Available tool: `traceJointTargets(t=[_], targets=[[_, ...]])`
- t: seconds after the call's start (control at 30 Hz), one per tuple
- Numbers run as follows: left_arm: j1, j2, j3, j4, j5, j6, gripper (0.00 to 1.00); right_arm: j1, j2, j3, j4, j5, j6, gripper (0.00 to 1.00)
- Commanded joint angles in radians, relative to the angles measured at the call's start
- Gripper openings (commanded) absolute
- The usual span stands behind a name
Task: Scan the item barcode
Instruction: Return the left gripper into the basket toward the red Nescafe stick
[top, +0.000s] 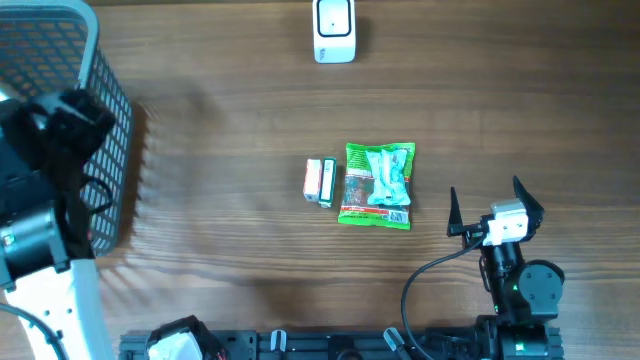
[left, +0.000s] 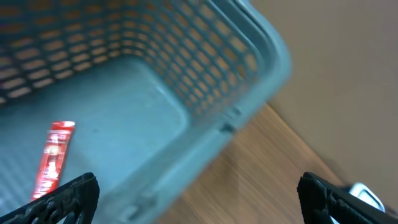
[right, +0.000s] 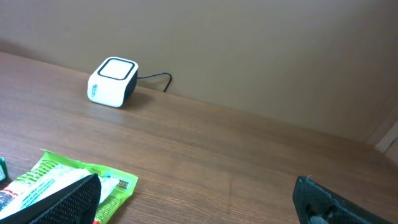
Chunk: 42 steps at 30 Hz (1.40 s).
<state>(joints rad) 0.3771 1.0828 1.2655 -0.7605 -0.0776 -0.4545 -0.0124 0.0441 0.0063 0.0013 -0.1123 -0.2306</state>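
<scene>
Overhead, the bag (top: 378, 186) lies flat near the middle of the surface (top: 230, 130), printed side up, and I place everything else from it. Just left of the bag two small boxes lie side by side: the green box (top: 327, 183) next to it, the orange box (top: 314, 179) on the far side of that. The scanner (top: 334, 30) stands well beyond the bag, at the far edge and slightly left, its window facing up.

My right tool (top: 486, 192) is just right of the bag, apart from it, fingers spread as wide as they go and gripping nothing. From its own wrist camera the bag's far right corner shows beside the left finger (right: 68, 199).

The basket (top: 100, 120) is far left of the bag, at the surface's edge. My left tool (left: 199, 202) hangs over the basket's rim, also fully spread with nothing between the fingers. On the basket floor lies a red pack (left: 55, 158); that view is blurred, so it may be a slim packet, but I cannot read it.
</scene>
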Motion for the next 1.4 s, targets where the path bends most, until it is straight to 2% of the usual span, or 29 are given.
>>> traceJointTargets(t=[0.0,0.23,0.3,0.5,0.77,0.97,1.07,1.17,1.23,1.3,1.37], targets=[[0.132,0.029,0.005,0.006,0.005,0.004,1.00,-0.004,-0.002,-0.001,0.005,-0.015,-0.005,1.00],[0.238,0.167,0.005,0.035,-0.019,0.005,1.00,-0.004,-0.002,-0.001,0.005,-0.015,-0.005,1.00],[0.267,0.230,0.005,0.045,-0.061,0.005,1.00,-0.004,-0.002,-0.001,0.005,-0.015,-0.005,1.00],[0.357,0.420,0.005,0.021,-0.066,0.005,1.00,-0.004,-0.002,-0.001,0.005,-0.015,-0.005,1.00],[0.397,0.676,0.004,-0.028,-0.062,0.032,0.98,-0.004,-0.002,-0.001,0.005,-0.015,-0.005,1.00],[0.396,0.781,0.002,-0.040,-0.061,0.031,0.73,-0.004,-0.002,-0.001,0.005,-0.015,-0.005,1.00],[0.396,0.806,-0.005,-0.040,-0.062,0.031,0.56,-0.004,-0.002,-0.001,0.005,-0.015,-0.005,1.00],[0.397,0.821,-0.005,-0.045,-0.062,0.031,0.46,-0.004,-0.002,-0.001,0.005,-0.015,-0.005,1.00],[0.396,0.822,-0.005,-0.045,-0.061,0.031,0.34,-0.004,-0.002,-0.001,0.005,-0.015,-0.005,1.00],[0.396,0.821,-0.005,-0.043,-0.058,0.031,0.32,-0.004,-0.002,-0.001,0.005,-0.015,-0.005,1.00],[0.396,0.821,-0.005,-0.032,-0.042,0.031,0.40,-0.004,-0.002,-0.001,0.005,-0.015,-0.005,1.00]])
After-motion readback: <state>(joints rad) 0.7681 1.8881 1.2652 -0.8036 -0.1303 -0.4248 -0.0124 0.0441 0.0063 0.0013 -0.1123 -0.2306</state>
